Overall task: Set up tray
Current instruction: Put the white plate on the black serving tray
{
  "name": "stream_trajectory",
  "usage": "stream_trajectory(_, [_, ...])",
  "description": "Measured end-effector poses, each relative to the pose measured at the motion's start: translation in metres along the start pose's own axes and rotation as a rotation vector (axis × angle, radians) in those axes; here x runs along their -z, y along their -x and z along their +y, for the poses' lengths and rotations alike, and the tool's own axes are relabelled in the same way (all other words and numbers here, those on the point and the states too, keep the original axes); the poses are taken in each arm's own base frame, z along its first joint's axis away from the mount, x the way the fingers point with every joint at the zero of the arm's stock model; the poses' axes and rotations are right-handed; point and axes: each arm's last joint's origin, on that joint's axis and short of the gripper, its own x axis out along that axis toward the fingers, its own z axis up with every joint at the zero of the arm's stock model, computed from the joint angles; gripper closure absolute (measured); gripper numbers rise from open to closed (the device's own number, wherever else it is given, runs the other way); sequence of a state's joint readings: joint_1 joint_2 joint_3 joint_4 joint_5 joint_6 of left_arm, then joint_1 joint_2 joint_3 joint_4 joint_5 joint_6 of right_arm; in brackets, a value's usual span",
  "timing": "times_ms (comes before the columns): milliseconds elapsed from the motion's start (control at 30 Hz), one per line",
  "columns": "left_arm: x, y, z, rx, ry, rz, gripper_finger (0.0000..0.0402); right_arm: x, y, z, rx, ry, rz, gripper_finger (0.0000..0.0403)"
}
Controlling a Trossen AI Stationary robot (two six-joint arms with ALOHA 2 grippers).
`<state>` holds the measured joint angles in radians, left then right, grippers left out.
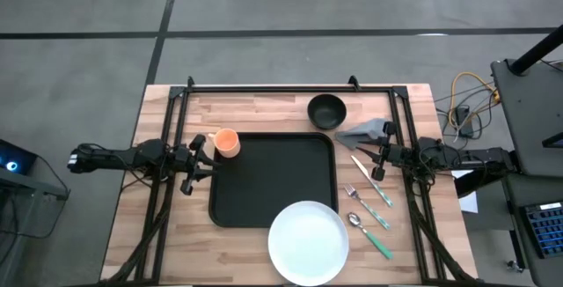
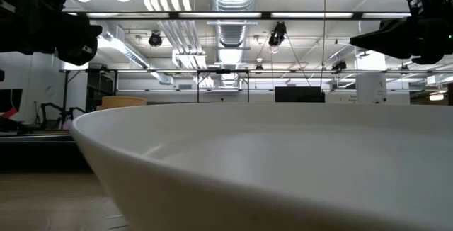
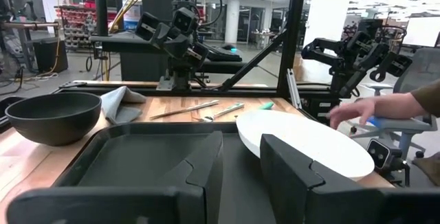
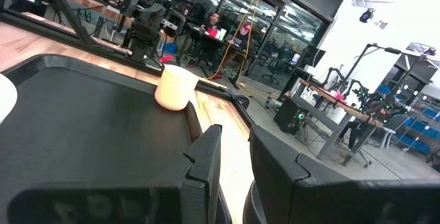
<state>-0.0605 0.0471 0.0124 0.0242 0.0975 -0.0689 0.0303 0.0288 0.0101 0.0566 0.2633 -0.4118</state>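
Note:
The black tray (image 1: pixel 264 181) lies flat in the middle of the wooden table; it also shows in the left wrist view (image 3: pixel 137 159) and the right wrist view (image 4: pixel 82 121). A round white plate (image 1: pixel 308 241) lies over the tray's near right corner, partly on the rim and partly on the table. It fills the low view (image 2: pixel 283 167). An orange cup (image 1: pixel 227 143) stands at the tray's far left corner. My left gripper (image 1: pixel 202 158) hovers open and empty at the tray's left edge. My right gripper (image 1: pixel 378 160) hovers open and empty right of the tray, above the cutlery.
A small black bowl (image 1: pixel 327 111) stands behind the tray's far right corner, with a grey cloth (image 1: pixel 365 131) to its right. A knife (image 1: pixel 369 180), fork (image 1: pixel 365 206) and spoon (image 1: pixel 369 234) lie right of the tray. A person's hand (image 3: pixel 357 110) shows beyond the plate.

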Motion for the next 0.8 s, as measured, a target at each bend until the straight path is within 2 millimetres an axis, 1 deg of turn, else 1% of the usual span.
stream_trajectory(233, [0.000, 0.000, 0.000, 0.000, 0.000, 0.001, 0.0322, -0.001, 0.000, 0.000, 0.003, -0.002, -0.007, 0.0335])
stream_trajectory(400, [0.000, 0.000, 0.000, 0.000, 0.000, 0.001, 0.0322, -0.001, 0.000, 0.000, 0.003, 0.039, -0.006, 0.0335])
stream_trajectory(467, [0.000, 0.000, 0.000, 0.000, 0.000, 0.002, 0.0322, -0.001, 0.000, 0.000, 0.002, 0.004, -0.013, 0.0335])
stream_trajectory(533, [0.000, 0.000, 0.000, 0.000, 0.001, 0.001, 0.0322, -0.004, 0.000, -0.001, -0.010, -0.080, -0.047, 0.0335])
stream_trajectory(633, [0.000, 0.000, 0.000, 0.000, 0.000, 0.002, 0.0322, -0.014, 0.001, -0.005, 0.013, -0.155, -0.160, 0.0335])
stream_trajectory(800, [0.000, 0.000, 0.000, 0.000, 0.001, 0.002, 0.0322, -0.028, 0.003, -0.011, 0.039, -0.222, -0.309, 0.0335])
